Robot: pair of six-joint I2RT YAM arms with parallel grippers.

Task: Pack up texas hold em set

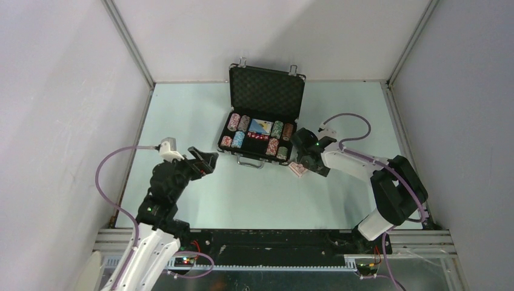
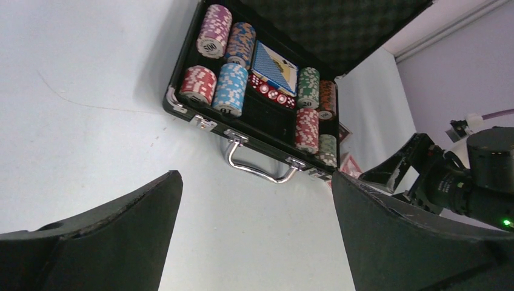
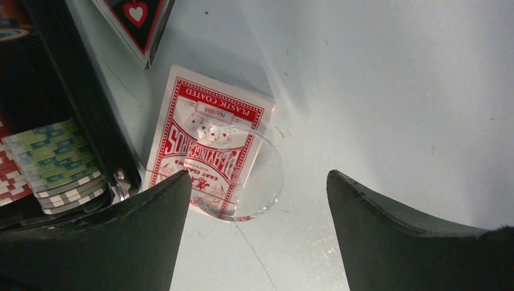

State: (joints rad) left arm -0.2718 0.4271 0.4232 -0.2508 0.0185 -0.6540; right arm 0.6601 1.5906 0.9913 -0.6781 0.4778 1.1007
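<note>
A pale mint-green tabletop (image 1: 182,121) fills the middle of the overhead view, matte and evenly lit. Plain greyish-white wall panels close it in on three sides: one at the left (image 1: 60,91), one across the top of the frame (image 1: 273,36) and one at the right (image 1: 467,91). Slim aluminium struts run diagonally through the upper left (image 1: 128,42) and upper right (image 1: 411,42), where the panels meet. A soft diagonal shadow crosses the back panel. Along the bottom of the frame a black strip (image 1: 273,239) edges the table, with silver aluminium framing (image 1: 115,237) at its lower-left end. In the left wrist view a thin dark scratch (image 2: 91,104) marks the surface at left.
</note>
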